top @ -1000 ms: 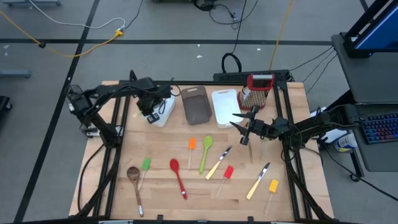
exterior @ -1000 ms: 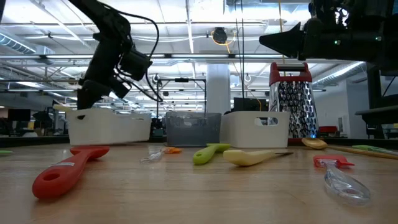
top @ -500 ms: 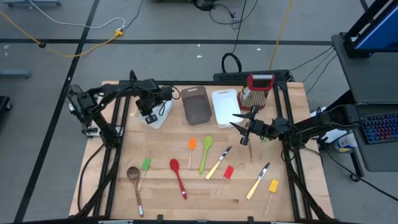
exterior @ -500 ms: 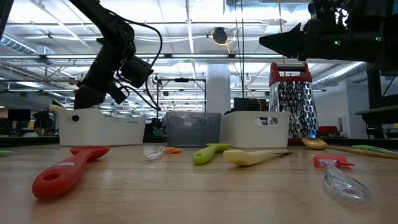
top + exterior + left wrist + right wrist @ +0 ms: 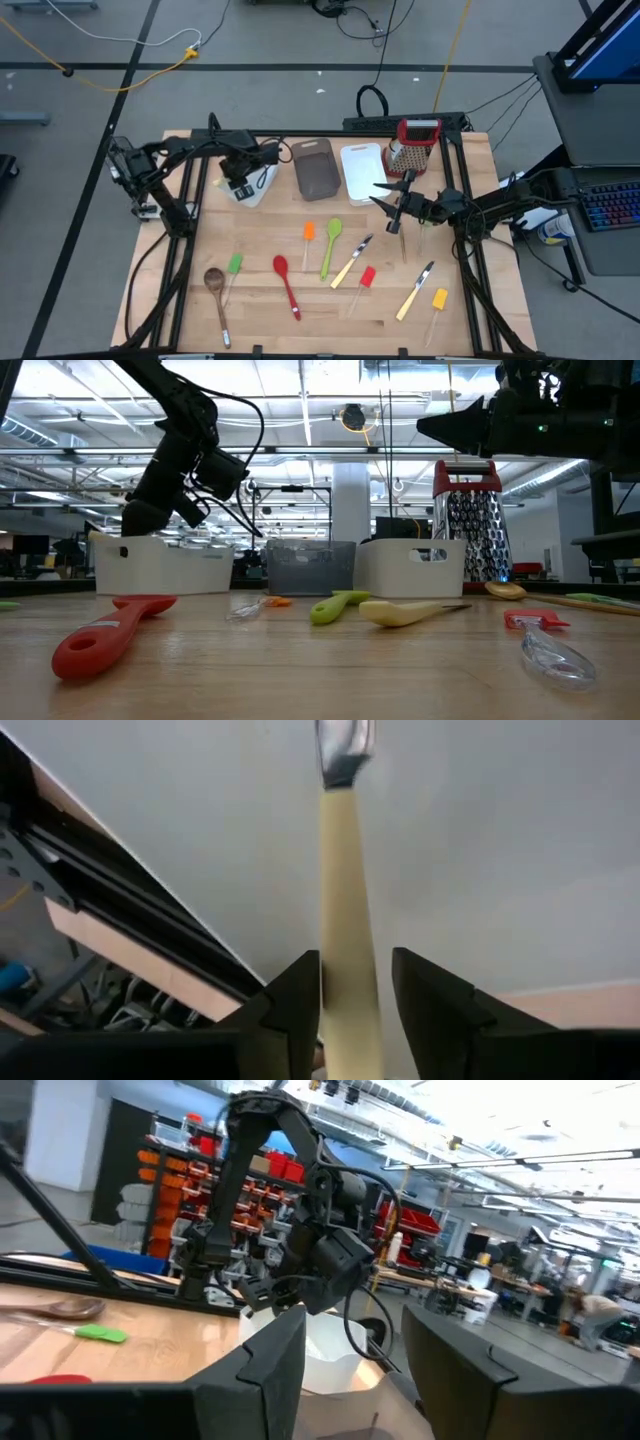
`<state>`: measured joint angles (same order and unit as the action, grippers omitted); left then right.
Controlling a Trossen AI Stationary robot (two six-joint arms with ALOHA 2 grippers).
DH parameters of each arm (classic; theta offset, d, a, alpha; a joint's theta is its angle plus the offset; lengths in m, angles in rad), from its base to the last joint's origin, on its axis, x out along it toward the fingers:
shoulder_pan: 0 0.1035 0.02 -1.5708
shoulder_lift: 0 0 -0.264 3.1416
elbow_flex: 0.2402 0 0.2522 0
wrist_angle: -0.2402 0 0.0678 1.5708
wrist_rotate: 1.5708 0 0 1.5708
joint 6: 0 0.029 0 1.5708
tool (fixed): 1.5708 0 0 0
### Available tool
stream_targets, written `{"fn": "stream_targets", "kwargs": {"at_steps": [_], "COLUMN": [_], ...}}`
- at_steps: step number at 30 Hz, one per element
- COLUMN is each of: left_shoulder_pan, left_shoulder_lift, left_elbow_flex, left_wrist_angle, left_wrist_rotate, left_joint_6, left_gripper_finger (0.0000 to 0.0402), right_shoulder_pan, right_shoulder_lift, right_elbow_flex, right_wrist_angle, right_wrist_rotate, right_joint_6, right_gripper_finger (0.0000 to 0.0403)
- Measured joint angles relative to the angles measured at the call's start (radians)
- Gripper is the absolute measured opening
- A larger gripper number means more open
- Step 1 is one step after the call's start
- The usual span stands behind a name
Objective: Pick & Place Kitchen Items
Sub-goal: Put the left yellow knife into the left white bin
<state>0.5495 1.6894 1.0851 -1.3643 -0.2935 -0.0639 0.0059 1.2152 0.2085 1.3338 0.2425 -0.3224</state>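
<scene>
My left gripper (image 5: 243,184) points down into a white tub (image 5: 258,188) at the table's far left. It is open, and a cream-handled knife (image 5: 345,920) runs between its fingers (image 5: 300,990), blade (image 5: 343,748) toward the tub's white floor. My right gripper (image 5: 383,196) hangs open and empty above the table's right middle. Spread over the near half of the table are an orange spatula (image 5: 308,233), a green spoon (image 5: 332,240), a red spoon (image 5: 284,275), a wooden spoon (image 5: 214,285) and further utensils. My left gripper stands astride the knife's cream handle (image 5: 350,1010), fingers pointing steeply down and lying along it. A gap shows between the handle and one finger (image 5: 420,990). Whether the other finger touches the handle, I cannot tell.
A brown tub (image 5: 315,168), a second white tub (image 5: 362,170) and a red-topped grater (image 5: 415,145) stand along the far edge. A cream knife (image 5: 352,262), red spatula (image 5: 366,278) and yellow spatula (image 5: 439,300) lie at the near right.
My left gripper has stayed over the white tub and turned a little. The tub has slid slightly toward the table's left edge.
</scene>
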Motion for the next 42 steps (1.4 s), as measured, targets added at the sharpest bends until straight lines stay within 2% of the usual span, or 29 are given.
{"fn": "stream_targets", "kwargs": {"at_steps": [6,19,28,32,35,39,42], "left_shoulder_pan": [-0.025,-0.123,-0.206,-0.246,-0.277,-0.316,-0.345], "left_shoulder_lift": [-0.031,-0.294,-0.455,-0.497,-0.516,-0.528,-0.526], "left_elbow_flex": [0.000,0.001,0.002,0.002,0.002,0.002,0.002], "left_wrist_angle": [-0.047,-0.045,-0.019,-0.017,0.015,0.083,0.100], "left_wrist_rotate": [0.000,0.003,0.003,0.003,-0.003,-0.062,-0.074], "left_joint_6": [-0.044,-0.171,-0.276,-0.332,-0.398,-0.534,-0.520], "left_gripper_finger": [0.0129,0.0129,0.0129,0.0129,0.0129,0.0129,0.0129], "right_shoulder_pan": [0.000,0.002,0.002,0.002,0.002,0.003,0.012], "right_shoulder_lift": [0.000,0.000,0.000,0.000,0.000,0.001,0.022], "right_elbow_flex": [0.000,0.039,0.074,0.117,0.174,0.258,0.300], "right_wrist_angle": [0.002,0.001,-0.009,-0.115,-0.275,-0.483,-0.557], "right_wrist_rotate": [-0.088,-0.096,-0.244,-0.321,-0.395,-0.499,-0.533], "right_joint_6": [-0.003,-0.002,0.040,0.075,0.075,0.074,0.074], "right_gripper_finger": [0.0160,0.0160,0.0160,0.0160,0.0160,0.0160,0.0160]}}
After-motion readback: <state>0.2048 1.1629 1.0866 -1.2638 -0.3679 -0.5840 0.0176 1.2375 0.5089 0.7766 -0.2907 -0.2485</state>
